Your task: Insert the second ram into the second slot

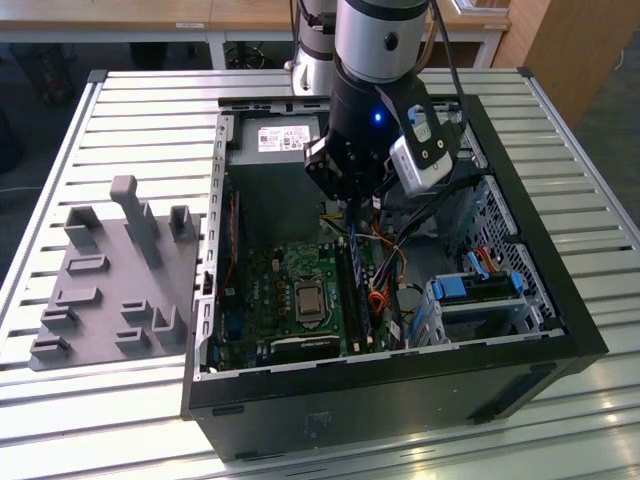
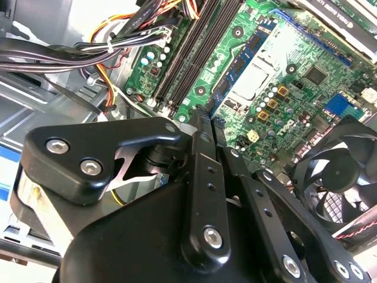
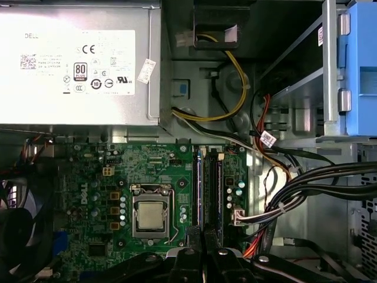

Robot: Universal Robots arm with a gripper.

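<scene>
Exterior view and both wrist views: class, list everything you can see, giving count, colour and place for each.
table: one, silver slats, under everything
computer case: one, black, open, on the table
fixture tray: one, grey, at the exterior view's left of the case
motherboard: one, green, inside the case
processor: one, silver, on the motherboard
ram slots: several, black, beside the processor
ram stick: one, blue, in the gripper's fingers, above the slots
power supply: one, silver, inside the case
fan: one, black, beside the motherboard
drive tabs: blue, case's far side from the tray
arm: one, silver and black, above the case
gripper: one, black, over the ram slots
</scene>
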